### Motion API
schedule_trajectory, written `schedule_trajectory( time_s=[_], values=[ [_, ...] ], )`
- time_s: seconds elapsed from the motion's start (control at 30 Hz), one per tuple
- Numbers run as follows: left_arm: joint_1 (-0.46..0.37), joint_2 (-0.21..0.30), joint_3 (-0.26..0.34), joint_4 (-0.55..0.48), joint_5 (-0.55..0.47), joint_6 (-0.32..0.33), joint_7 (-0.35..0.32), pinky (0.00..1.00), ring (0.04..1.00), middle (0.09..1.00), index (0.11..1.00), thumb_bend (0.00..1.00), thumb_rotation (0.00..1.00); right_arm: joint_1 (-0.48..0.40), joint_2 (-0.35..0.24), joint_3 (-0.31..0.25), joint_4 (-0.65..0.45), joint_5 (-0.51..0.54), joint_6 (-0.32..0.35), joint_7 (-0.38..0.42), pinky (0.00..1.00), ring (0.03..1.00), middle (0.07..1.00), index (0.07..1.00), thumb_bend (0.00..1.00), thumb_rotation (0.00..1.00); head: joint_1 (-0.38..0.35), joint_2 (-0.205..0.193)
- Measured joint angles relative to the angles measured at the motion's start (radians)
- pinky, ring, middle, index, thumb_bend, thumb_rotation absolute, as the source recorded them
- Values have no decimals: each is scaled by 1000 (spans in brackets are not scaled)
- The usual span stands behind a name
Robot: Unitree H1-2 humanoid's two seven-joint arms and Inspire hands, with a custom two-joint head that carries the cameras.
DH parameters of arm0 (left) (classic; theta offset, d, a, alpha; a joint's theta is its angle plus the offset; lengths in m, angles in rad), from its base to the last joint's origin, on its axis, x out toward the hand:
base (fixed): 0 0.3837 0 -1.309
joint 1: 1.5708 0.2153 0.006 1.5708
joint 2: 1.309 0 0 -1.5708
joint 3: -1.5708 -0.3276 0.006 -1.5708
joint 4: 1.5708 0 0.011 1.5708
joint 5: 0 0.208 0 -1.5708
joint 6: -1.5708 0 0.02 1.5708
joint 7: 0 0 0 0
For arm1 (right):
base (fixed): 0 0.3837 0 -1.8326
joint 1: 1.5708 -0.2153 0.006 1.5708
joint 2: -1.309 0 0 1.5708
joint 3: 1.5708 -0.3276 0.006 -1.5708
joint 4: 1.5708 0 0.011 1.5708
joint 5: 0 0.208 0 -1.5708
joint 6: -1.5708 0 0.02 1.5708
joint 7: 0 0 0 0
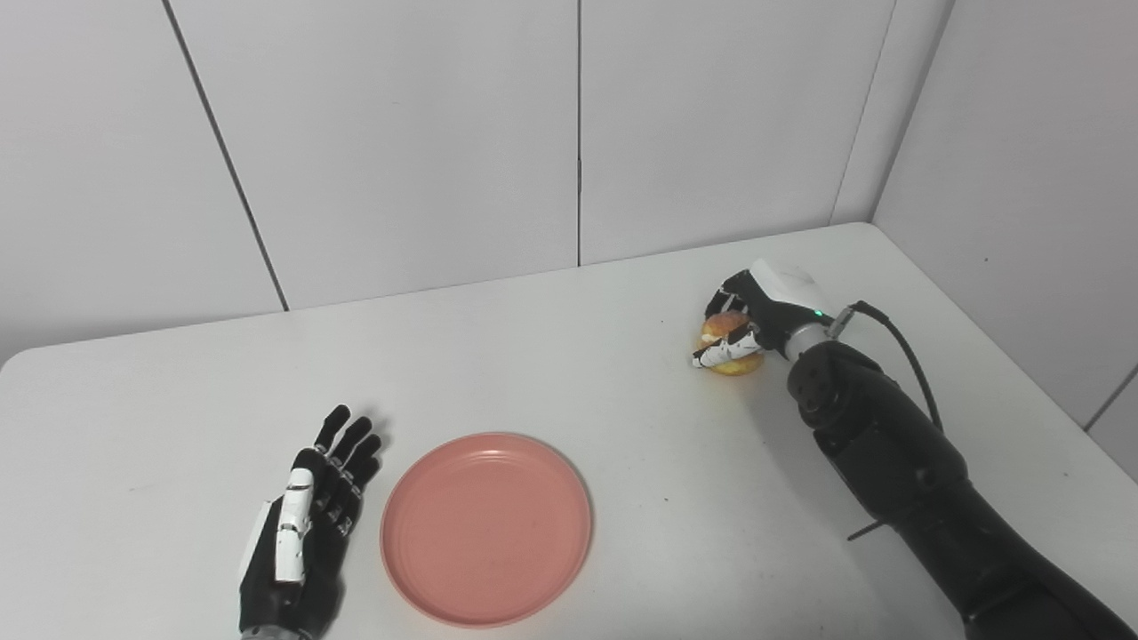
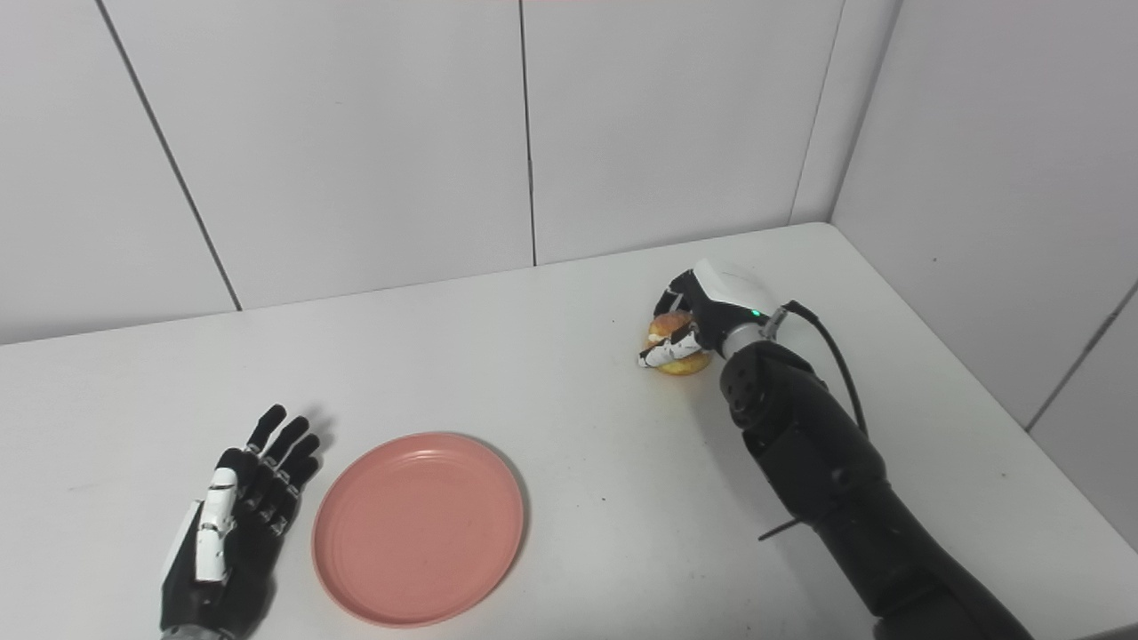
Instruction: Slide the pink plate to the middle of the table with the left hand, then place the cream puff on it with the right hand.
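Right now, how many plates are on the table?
1. The pink plate lies on the white table near its front edge, just right of the open left hand. It is empty; the right hand grips the cream puff farther back right.

A plain pink plate (image 1: 486,529), a golden-yellow cream puff (image 1: 731,342) and black-and-white hands on a white table (image 1: 569,373).

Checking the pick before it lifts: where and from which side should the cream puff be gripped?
Grip the cream puff across its rounded sides, coming from above on its right, as the right robot hand does now: it sits low on the table, so only the flanks give hold.
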Motion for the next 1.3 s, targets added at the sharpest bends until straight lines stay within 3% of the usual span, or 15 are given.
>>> schedule_trajectory(
  time_s=[0.23,0.33,0.43,0.73,0.93,1.3],
  values=[
    [2,-2,-4,-4,17,0,8,955,925,925,915,383,1000,18,-3,8,-174,-50,40,46,355,451,544,496,493,146,17,5],
    [3,-6,-4,-4,26,-2,10,949,922,922,913,392,1000,33,-2,13,-243,-65,44,77,279,364,440,489,495,143,44,11],
    [4,-17,-4,-7,39,-3,15,943,921,920,910,397,1000,45,6,23,-319,-83,51,97,244,319,398,489,497,144,55,12],
    [9,-50,-8,-14,75,-8,47,928,914,913,899,400,1000,46,66,78,-454,-129,64,202,230,311,403,487,497,140,118,23],
    [10,-73,-21,-15,120,-17,78,904,902,906,894,398,1000,47,97,126,-555,-142,60,270,248,331,426,489,498,136,230,44],
    [11,-137,-56,-9,184,-32,144,892,900,908,899,400,1000,70,165,208,-585,-153,32,322,286,377,476,492,499,136,376,78]
  ],
)
